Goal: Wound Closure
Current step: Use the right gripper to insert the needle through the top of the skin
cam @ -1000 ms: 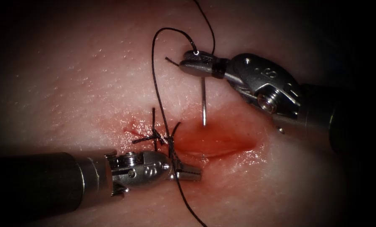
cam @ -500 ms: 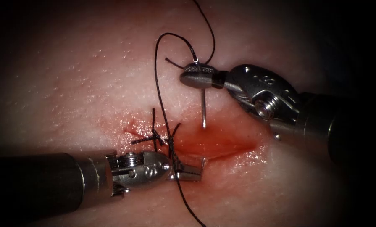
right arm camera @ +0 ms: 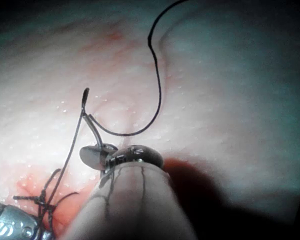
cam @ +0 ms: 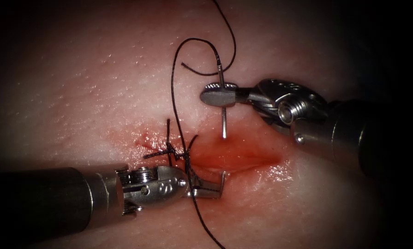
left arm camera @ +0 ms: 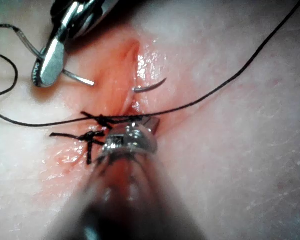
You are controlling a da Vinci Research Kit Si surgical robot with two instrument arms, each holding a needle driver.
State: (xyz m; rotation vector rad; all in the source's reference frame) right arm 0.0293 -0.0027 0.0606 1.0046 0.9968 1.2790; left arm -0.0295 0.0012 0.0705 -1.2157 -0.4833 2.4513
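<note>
My right tool is shut on the curved needle toward its thread end. The needle's body enters the tissue at the far edge of the cut. Its tip pokes out of the near edge, seen also in the left wrist view as a needle tip. My left tool lies shut on the near edge just left of the tip and holds nothing. Black thread loops from the needle's end past a knotted stitch. The right jaws grip the needle crosswise.
Red fluid wets the open cut to the right of the knotted stitch. Short cut ends of thread stick up from that stitch. A long strand trails over the left tool toward the near side.
The right tool has rolled and moved down toward the cut, driving the needle deeper. The tip has come out of the near edge beside the left jaws. The left tool has stayed put.
</note>
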